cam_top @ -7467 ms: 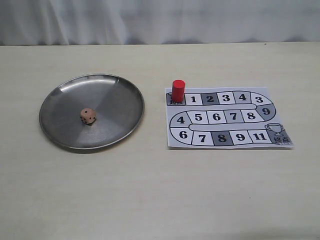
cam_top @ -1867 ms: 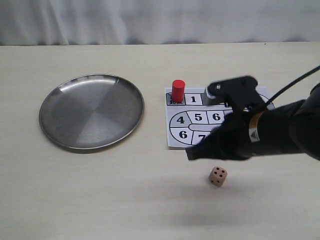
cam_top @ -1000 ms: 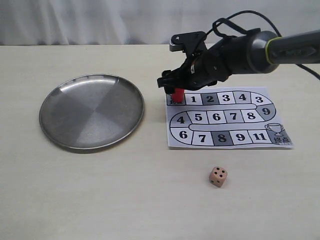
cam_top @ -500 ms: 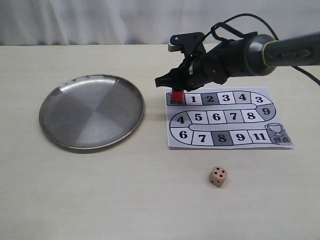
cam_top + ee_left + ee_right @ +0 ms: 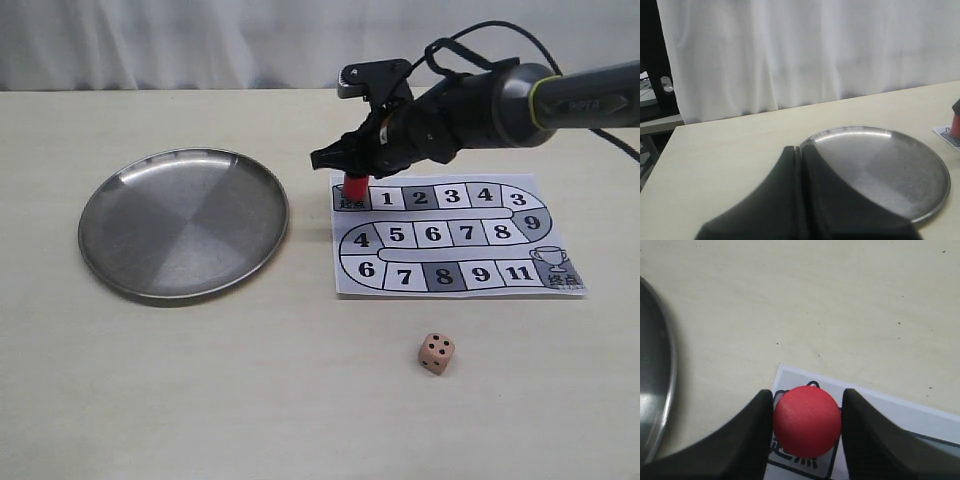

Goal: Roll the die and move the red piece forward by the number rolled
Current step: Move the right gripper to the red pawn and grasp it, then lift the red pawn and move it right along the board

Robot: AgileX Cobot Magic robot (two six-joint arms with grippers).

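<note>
Red piece point(image 5: 807, 421): upright on the board's point(image 5: 455, 235) start square, toward the far edge.
Right gripper point(image 5: 807, 395): directly above, fingers pinching its sides.
Left gripper point(image 5: 801, 165): pressed together, uninvolved.
Die point(image 5: 436, 352): near the front edge.

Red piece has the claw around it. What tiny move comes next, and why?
Probably lift the red piece slightly: the fingers of the right gripper seem pressed on both its sides, it stands on the start square, and the die lies on the table.
</note>
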